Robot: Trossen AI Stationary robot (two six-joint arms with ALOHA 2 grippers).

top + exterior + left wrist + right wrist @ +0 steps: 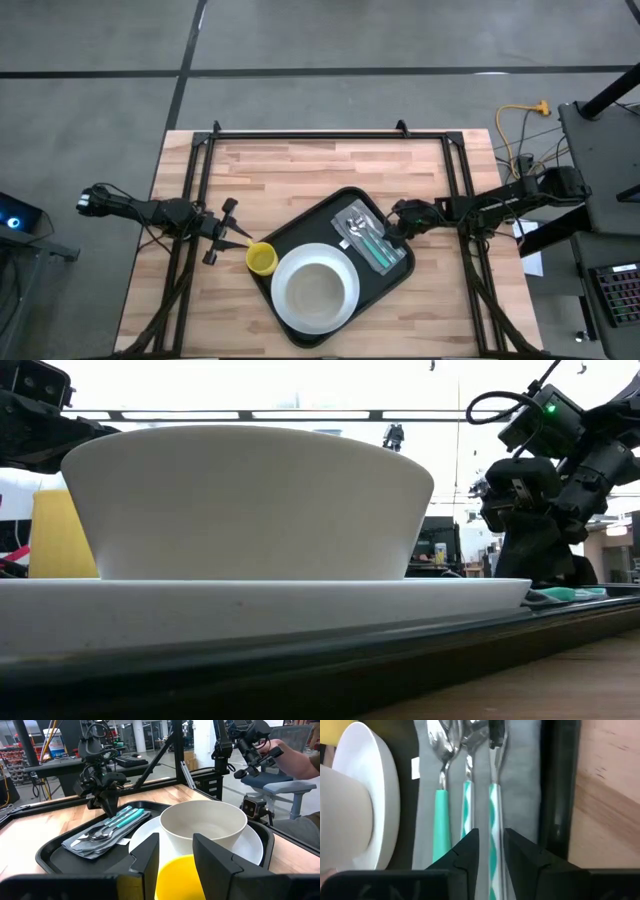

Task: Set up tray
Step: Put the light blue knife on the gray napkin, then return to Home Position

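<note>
Right gripper (pixel 398 222) hangs low over the cutlery (pixel 366 238) on a grey napkin (pixel 383 252) at the right side of the tray (pixel 300 225); its fingers stand a little apart over the teal handles, gripping nothing that shows. Left gripper (pixel 232 236) waits just left of the tray, fingers apart on either side of the yellow cup (pixel 262 259), though a firm grip cannot be confirmed. That black tray lies angled at mid-table on the wooden table (pixel 300 170), carrying a white plate (pixel 345 305) with a white bowl (pixel 316 288) on it. Judging by this, the cutlery looks freshly laid, and the cup seems the piece left to settle. Next, the right arm likely needs to lift straight up, clearing the raised rim beside the napkin. Bare wood lies open behind and to both sides; the metal frame (pixel 330 134) bounds the far edge.
</note>
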